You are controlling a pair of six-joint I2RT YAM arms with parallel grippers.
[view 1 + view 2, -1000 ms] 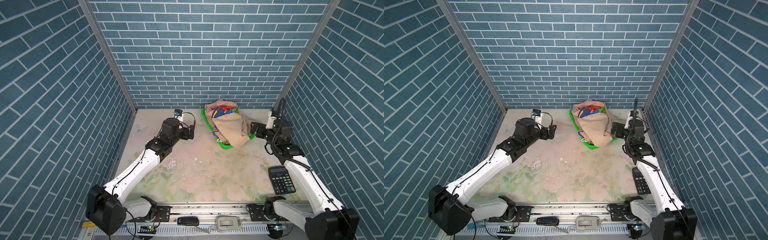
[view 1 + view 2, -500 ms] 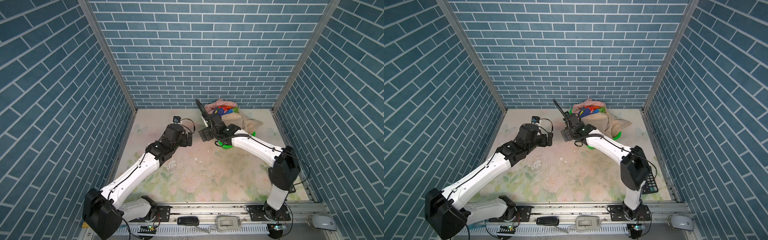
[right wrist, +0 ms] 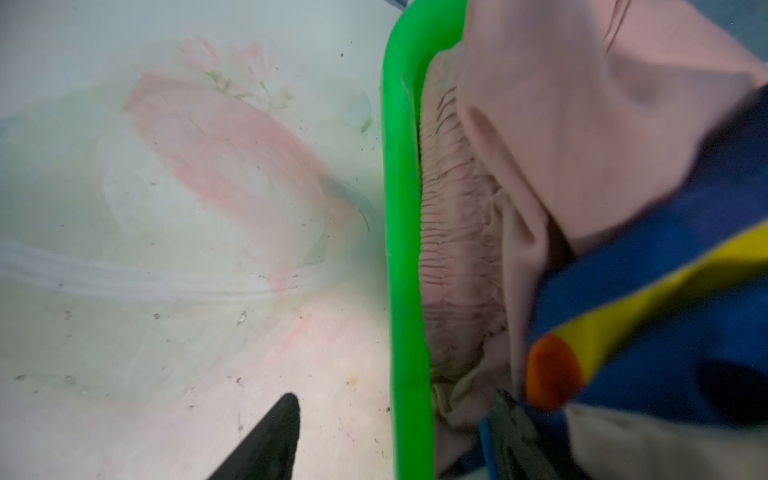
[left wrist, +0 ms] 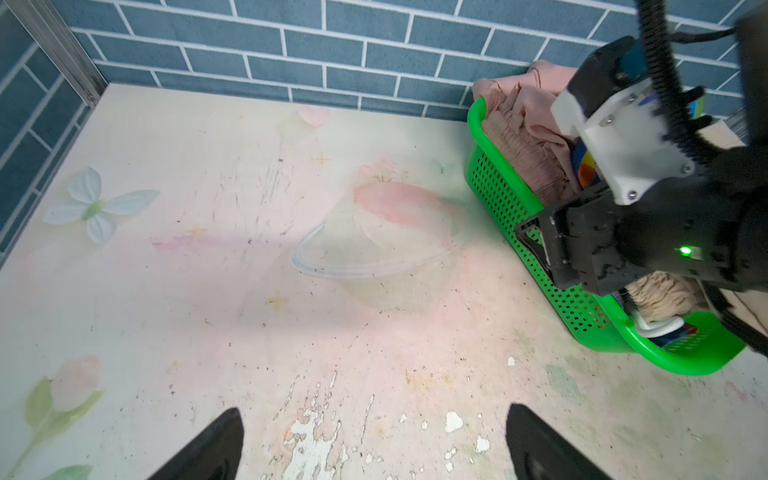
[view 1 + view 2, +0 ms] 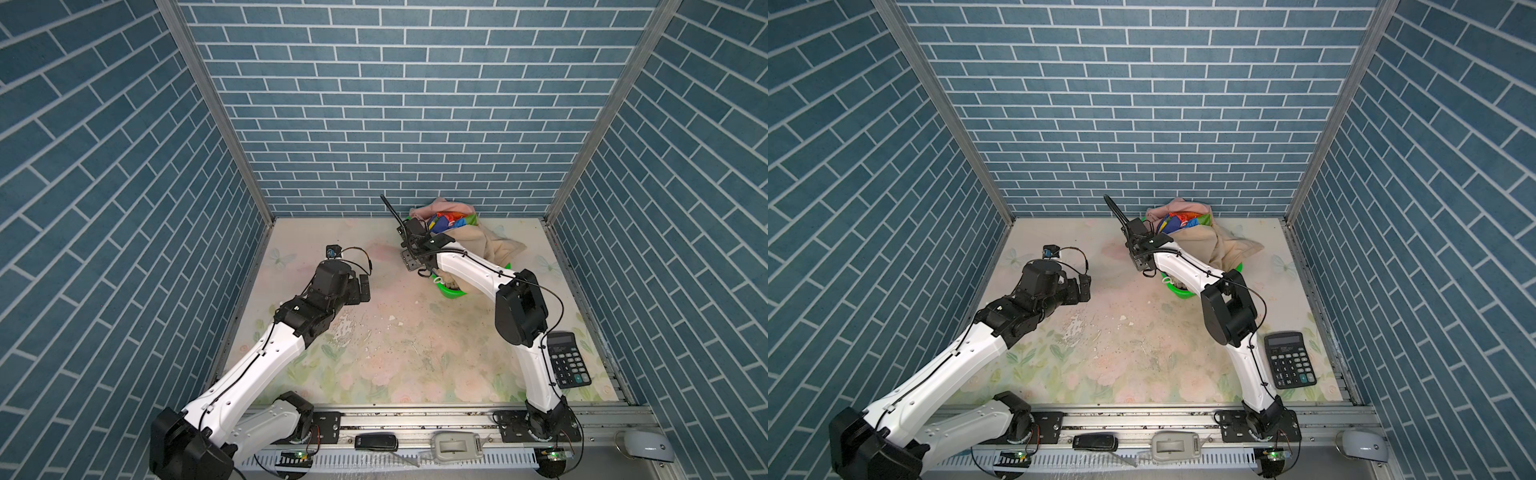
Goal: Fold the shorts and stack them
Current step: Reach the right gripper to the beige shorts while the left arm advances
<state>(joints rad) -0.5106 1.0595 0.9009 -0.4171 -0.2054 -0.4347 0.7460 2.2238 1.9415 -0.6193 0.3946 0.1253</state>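
The three shorts lie bunched in the green basket (image 5: 453,293) (image 5: 1179,293) by the back wall: the beige pair (image 5: 478,245) (image 5: 1208,245) draped over its right side, the rainbow-striped pair (image 5: 446,220) (image 3: 665,291) in the middle, the pink pair (image 5: 432,208) (image 4: 528,145) (image 3: 582,124) at the back. My right gripper (image 5: 410,262) (image 3: 397,399) straddles the basket's left rim (image 3: 405,208), jaws apart, one finger over the table and one in among the cloth. My left gripper (image 5: 362,289) (image 4: 374,440) hangs open over the bare table, left of the basket.
Blue brick walls close in the back and both sides. A black calculator (image 5: 567,365) (image 5: 1289,359) lies at the front right beside the right arm. The flowered tabletop (image 5: 395,340) has flaking paint in its middle. A computer mouse (image 5: 640,446) sits outside the front rail.
My right arm has swung from the basket's right side to its left rim. The beige shorts now spill rightward instead of over the front. My left gripper has drawn back a little.
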